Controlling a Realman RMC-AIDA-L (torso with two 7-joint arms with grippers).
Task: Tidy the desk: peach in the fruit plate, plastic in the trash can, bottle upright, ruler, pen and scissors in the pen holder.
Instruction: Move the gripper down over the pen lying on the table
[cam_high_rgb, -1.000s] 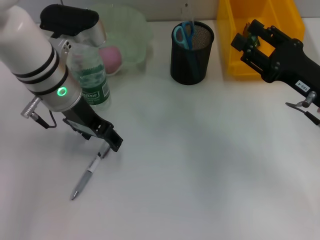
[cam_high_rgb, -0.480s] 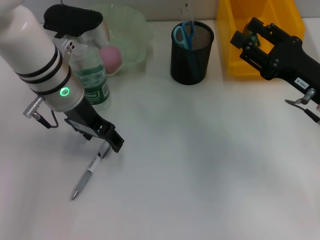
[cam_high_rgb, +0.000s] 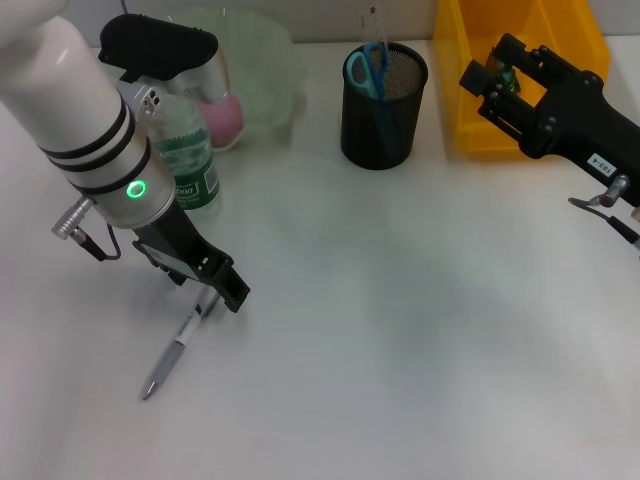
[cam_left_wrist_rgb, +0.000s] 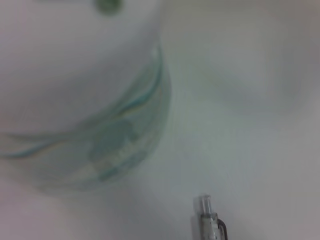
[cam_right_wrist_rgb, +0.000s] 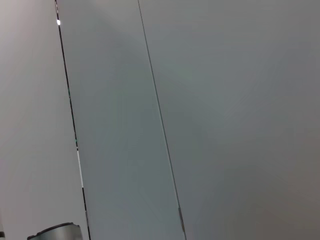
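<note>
White tabletop (cam_high_rgb: 420, 340) carries all items in the head view. Left gripper (cam_high_rgb: 222, 288) is low over the table, its tip at the upper end of the pen (cam_high_rgb: 176, 344); its fingers are apart, but whether they touch the pen cannot be told. The pen lies flat on the table at a slant, near the left front. In the left wrist view the pen's clear end (cam_left_wrist_rgb: 207, 220) shows against the table, with the blurred base of the bottle behind.

Bottle (cam_high_rgb: 188, 165) stands upright with a green label, just beside the left arm's forearm. Behind it, the pale green fruit plate (cam_high_rgb: 262, 70) holds the peach (cam_high_rgb: 224, 117), partly hidden by the arm.

Black mesh pen holder (cam_high_rgb: 383, 105) stands at the back centre, with the blue-handled scissors (cam_high_rgb: 367, 68) in it, handles up. A thin clear strip rises from the holder; likely the ruler, but not certain.

Yellow bin (cam_high_rgb: 505, 70) sits at the back right. Right gripper (cam_high_rgb: 487, 88) hangs above the bin's front, well apart from the pen; its fingers appear spread and hold nothing.
</note>
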